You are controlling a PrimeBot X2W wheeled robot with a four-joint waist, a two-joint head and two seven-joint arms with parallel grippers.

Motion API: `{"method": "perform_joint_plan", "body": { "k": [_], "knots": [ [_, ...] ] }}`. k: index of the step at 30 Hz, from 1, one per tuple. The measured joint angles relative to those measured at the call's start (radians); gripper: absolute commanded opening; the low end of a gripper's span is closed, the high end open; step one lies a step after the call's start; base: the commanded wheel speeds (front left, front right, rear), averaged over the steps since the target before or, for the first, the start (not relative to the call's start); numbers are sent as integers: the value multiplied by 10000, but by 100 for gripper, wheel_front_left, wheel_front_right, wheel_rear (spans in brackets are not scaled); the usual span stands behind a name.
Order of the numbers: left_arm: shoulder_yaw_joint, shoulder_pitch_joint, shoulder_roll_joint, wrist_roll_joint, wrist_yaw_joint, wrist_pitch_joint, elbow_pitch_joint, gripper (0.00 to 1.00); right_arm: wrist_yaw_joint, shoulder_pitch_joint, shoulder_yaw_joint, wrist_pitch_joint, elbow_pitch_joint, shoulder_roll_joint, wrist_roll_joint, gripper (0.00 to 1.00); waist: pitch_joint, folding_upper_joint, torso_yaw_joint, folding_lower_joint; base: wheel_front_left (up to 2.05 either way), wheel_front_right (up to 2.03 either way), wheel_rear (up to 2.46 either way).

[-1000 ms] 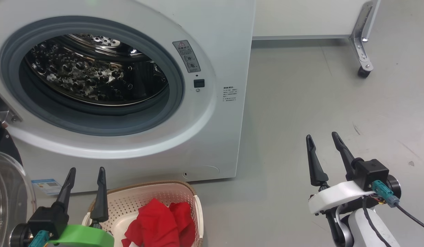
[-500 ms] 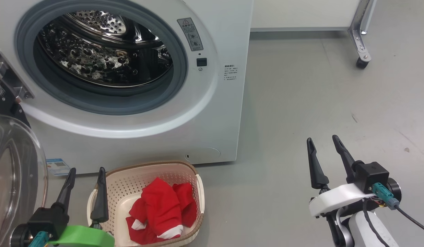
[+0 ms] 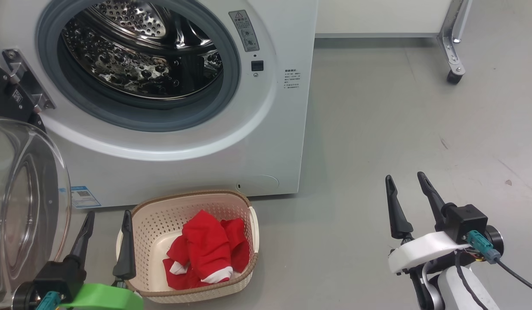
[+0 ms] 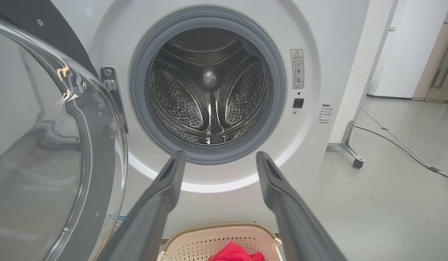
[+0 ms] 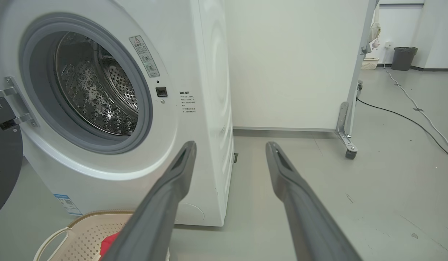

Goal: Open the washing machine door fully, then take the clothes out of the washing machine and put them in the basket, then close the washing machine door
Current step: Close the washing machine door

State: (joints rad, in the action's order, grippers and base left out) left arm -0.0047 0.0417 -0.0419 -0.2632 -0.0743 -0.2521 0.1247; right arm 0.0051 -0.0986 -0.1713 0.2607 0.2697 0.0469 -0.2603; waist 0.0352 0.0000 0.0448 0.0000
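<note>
Both grippers are hanging empty before the open washing machine, and the clothes are lying in the basket.

In the head view, the left gripper is pointing up from the lower left, just beside the basket's left end, its two dark fingers spread apart and gripping nothing. The right gripper is rising at the lower right over the grey floor, well apart from the machine, its fingers likewise parted and empty. The door is standing swung open at the left edge. The red clothes are sitting heaped inside the basket, which is resting on the floor just in front of the machine. The steel drum is gleaming at the upper left.
</note>
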Motion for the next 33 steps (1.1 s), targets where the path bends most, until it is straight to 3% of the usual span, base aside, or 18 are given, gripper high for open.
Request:
{"method": "perform_joint_plan", "body": {
  "k": [17, 33],
  "knots": [
    [-161, 53, 0, -94, -2, 2, -31, 100, -2, 86, 128, 0, 19, -10, 0, 100, -112, 0, 180, 0, -11, 11, 0],
    [-665, 106, 0, -286, 0, 0, 313, 100, 25, 258, 127, 0, -21, -13, 2, 100, -71, 0, 1155, 0, 0, 0, 0]
  ]
}}
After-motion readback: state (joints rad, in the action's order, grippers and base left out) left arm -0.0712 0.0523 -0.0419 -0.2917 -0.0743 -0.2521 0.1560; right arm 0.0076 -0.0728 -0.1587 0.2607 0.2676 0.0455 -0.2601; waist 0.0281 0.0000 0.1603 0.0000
